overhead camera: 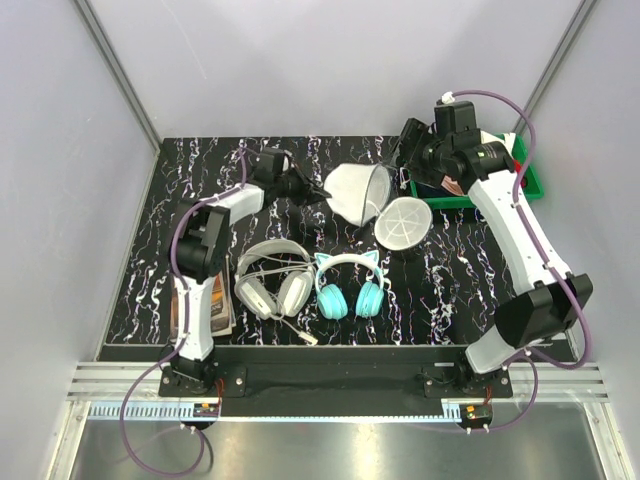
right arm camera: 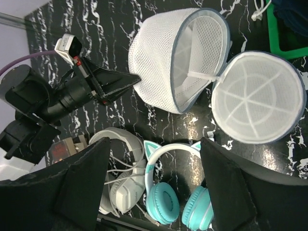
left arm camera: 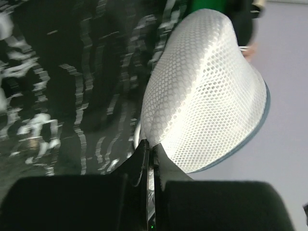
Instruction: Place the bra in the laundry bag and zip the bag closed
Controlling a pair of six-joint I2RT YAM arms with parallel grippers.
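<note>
while the left fingers pinch the bag, its lid lies open

as the dome sits tipped on its side, you see the laundry bag [overhead camera: 352, 190] as a white honeycomb mesh shell with a grey-blue band around its rim. its mouth faces right, toward the right arm, and the inside looks hollow and pale. the round lid [overhead camera: 403, 222] lies flat on the black marbled table [overhead camera: 150, 270], inner face up, with white ribs running out from its centre like spokes. it touches the dome at the rim, where a white strip joins the two halves.

from the left wrist view, the mesh [left arm camera: 207, 96] bulges up and away from the fingers, filling the upper right of the picture. your left gripper [overhead camera: 305, 188] reaches in from the dome's left side, at its closed back. its fingers are pressed together with a fold of the mesh caught between them, right at the tips [left arm camera: 150, 156]. the right wrist view shows the same grip [right arm camera: 126, 79] against the shell's outer wall [right arm camera: 159, 48].

your right gripper [right arm camera: 154, 143] hangs above the table with its fingers spread wide and nothing between them. the bag and its lid [right arm camera: 260, 98] lie beyond it, well apart from the pads. white-grey headphones [overhead camera: 272, 280] and teal cat-ear headphones [overhead camera: 350, 285] lie side by side nearer the arm bases. a green tray [overhead camera: 530, 185] sits at the far right, mostly under the right arm.
</note>
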